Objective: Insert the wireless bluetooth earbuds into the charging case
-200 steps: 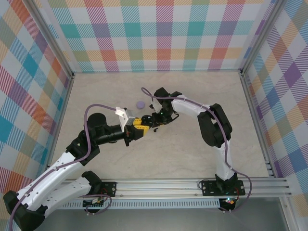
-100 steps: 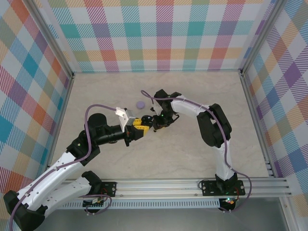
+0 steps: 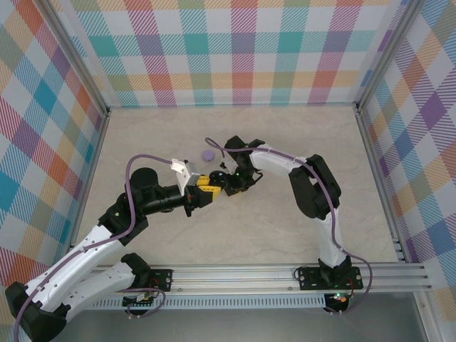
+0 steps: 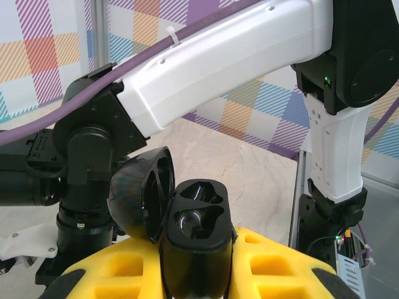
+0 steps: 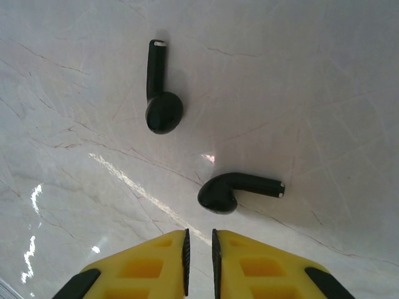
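left gripper: yellow fingers clamped on a black case, lid hinged open, hollows empty
right gripper: jaws all but closed, nothing between them, just over the table
black earbud: lying on the table beyond the right fingertips
second black earbud: nearer the fingertips, apart from the first, outside the case
small lavender round thing: on the table behind both grippers

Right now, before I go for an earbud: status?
Left gripper shut on open black case, wells empty. Right gripper shut, empty; two black earbuds loose on table ahead of it. Round lavender case off to the side, not in the way.
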Available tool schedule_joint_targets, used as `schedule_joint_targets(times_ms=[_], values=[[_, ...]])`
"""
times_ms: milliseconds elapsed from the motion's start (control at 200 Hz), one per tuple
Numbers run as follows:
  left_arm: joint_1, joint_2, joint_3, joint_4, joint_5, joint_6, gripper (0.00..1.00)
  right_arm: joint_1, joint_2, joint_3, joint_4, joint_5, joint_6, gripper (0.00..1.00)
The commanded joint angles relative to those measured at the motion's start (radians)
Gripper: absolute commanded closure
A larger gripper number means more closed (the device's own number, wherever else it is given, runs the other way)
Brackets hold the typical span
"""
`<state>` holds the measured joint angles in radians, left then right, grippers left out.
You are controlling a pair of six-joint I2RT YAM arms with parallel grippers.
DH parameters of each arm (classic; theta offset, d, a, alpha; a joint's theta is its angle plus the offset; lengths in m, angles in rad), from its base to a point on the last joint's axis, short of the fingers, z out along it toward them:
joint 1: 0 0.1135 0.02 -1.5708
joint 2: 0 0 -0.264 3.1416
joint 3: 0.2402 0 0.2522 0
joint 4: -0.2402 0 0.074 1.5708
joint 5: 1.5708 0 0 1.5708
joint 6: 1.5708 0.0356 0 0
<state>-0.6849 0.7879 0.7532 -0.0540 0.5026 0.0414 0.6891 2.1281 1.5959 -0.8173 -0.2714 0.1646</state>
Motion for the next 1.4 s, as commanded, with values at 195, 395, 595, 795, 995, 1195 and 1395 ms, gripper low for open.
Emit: schedule_joint_targets(times_ms=[195,395,595,795,995,1195,1395], values=[[-0.011,-0.012,-0.011,0.011,-0.012,-0.008,0.94,0.009,0.059,0.005,0.034,-0.026,0.065,0.8],[-0.011,-0.019,-0.015,0.008,-0.015,-0.007,0.94,0.009,0.077,0.02,0.073,-0.024,0.117,0.8],[-0.011,-0.023,-0.019,0.005,-0.018,-0.006,0.94,0.007,0.102,0.06,0.082,0.043,0.211,0.8],[-0.011,-0.032,-0.024,0.002,-0.024,-0.006,0.94,0.007,0.094,0.062,0.112,0.055,0.277,0.78],[-0.011,-0.039,-0.028,0.006,-0.024,-0.009,0.94,0.006,0.062,0.058,0.145,0.06,0.314,0.76],[-0.011,-0.045,-0.029,0.004,-0.024,-0.01,0.94,0.006,0.009,0.061,0.129,0.027,0.253,0.72],[-0.011,-0.061,-0.028,0.003,-0.024,-0.01,0.94,0.006,-0.027,0.088,0.043,0.073,0.122,0.65]])
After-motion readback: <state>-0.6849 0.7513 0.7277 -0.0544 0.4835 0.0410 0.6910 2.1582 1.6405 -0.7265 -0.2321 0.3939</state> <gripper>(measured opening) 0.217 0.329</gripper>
